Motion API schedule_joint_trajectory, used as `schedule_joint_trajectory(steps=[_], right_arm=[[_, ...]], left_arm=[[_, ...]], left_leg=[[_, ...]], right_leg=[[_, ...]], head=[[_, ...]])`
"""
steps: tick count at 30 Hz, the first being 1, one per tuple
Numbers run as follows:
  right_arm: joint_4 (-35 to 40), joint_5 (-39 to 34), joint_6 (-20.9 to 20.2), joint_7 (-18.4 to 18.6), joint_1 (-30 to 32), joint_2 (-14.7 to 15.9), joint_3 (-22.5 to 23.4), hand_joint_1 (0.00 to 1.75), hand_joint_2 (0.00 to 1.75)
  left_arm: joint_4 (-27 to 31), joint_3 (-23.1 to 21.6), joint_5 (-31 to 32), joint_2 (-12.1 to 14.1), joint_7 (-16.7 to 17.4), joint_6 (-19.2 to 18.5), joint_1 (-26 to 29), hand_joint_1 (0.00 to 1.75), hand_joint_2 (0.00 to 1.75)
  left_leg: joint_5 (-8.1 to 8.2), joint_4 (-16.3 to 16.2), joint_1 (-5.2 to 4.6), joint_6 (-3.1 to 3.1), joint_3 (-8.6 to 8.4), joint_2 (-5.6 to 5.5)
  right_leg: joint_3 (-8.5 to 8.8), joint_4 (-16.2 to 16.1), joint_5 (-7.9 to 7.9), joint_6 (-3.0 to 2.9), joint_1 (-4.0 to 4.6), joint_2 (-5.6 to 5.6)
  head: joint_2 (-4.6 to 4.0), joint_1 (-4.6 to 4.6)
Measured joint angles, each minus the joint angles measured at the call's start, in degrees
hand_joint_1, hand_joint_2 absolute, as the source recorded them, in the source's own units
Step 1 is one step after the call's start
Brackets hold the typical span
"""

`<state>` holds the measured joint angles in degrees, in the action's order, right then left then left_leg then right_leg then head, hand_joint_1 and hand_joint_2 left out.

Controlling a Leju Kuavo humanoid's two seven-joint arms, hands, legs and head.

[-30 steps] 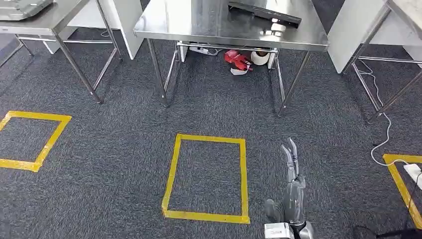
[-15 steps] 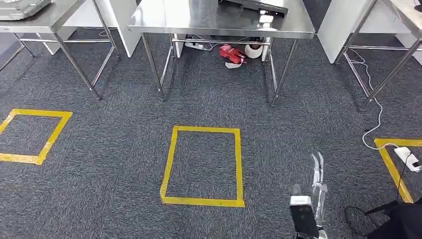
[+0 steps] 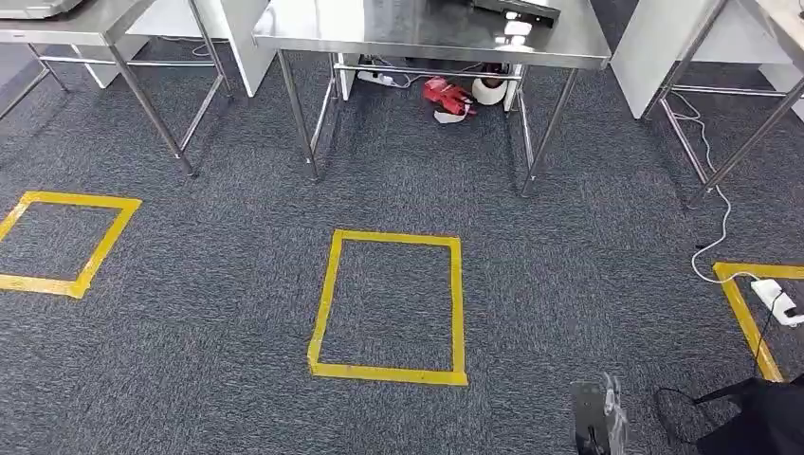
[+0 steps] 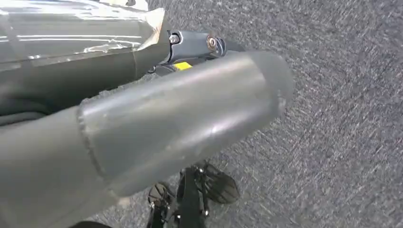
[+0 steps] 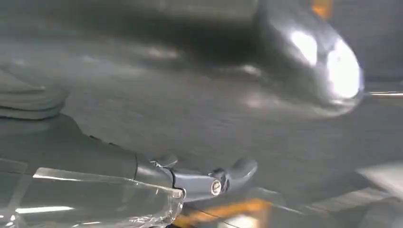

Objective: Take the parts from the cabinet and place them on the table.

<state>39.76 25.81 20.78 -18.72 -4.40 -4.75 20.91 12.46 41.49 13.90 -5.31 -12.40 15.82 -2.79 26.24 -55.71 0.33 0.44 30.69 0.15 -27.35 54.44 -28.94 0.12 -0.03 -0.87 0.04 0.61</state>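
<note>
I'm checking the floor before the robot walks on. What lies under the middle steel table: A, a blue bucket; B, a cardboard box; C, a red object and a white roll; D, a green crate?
C: in the head view a red object lies on the carpet under the middle table, beside a white roll.

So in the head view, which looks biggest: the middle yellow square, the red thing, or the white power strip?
Largest to smallest, as they look:
1. yellow square
2. red thing, though it lies farther off, so its true size is unsure
3. power strip, partly cut by the edge, close to the right-hand yellow square
</note>
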Motion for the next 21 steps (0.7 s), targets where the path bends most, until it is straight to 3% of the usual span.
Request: schedule_joint_trajectory(steps=[5,10,15,21], right_arm=[[-14.94,-1.23,0.59,8.44,0.01,2.39,6.13,0.00,0.00],[-22.50,-1.16,0.92,15.89,1.86,2.41,8.97,0.00,0.00],[-25.36,-1.33,1.27,17.94,1.96,2.26,10.04,0.00,0.00],[-26.34,-3.43,1.44,17.57,1.94,1.56,12.45,0.00,0.00]], left_arm=[[-0.02,-0.18,1.07,0.11,0.42,0.13,0.11,0.00,0.00],[-0.02,-0.18,1.25,0.09,0.53,0.59,0.10,0.00,0.00],[-0.04,-0.18,1.33,0.07,0.57,1.05,0.10,0.00,0.00],[-0.09,0.04,0.42,0.00,0.79,1.86,0.19,0.00,0.00]], left_leg=[[-0.14,-0.08,-0.35,0.44,0.32,-0.03],[-0.16,-0.10,-0.36,0.53,0.32,-0.01],[-0.28,-0.15,-0.39,0.71,0.33,0.01],[-0.39,-0.30,-0.38,0.90,0.46,0.00]], right_leg=[[-0.13,-0.07,0.35,0.55,-0.11,0.00],[-0.23,-0.10,0.45,0.73,-0.32,0.02],[-0.29,-0.15,0.65,1.03,-0.52,0.02],[-0.30,-0.14,0.78,1.23,-0.60,0.01]], head=[[0.00,-0.05],[0.00,-0.07],[0.00,-0.02],[0.00,-0.05]])
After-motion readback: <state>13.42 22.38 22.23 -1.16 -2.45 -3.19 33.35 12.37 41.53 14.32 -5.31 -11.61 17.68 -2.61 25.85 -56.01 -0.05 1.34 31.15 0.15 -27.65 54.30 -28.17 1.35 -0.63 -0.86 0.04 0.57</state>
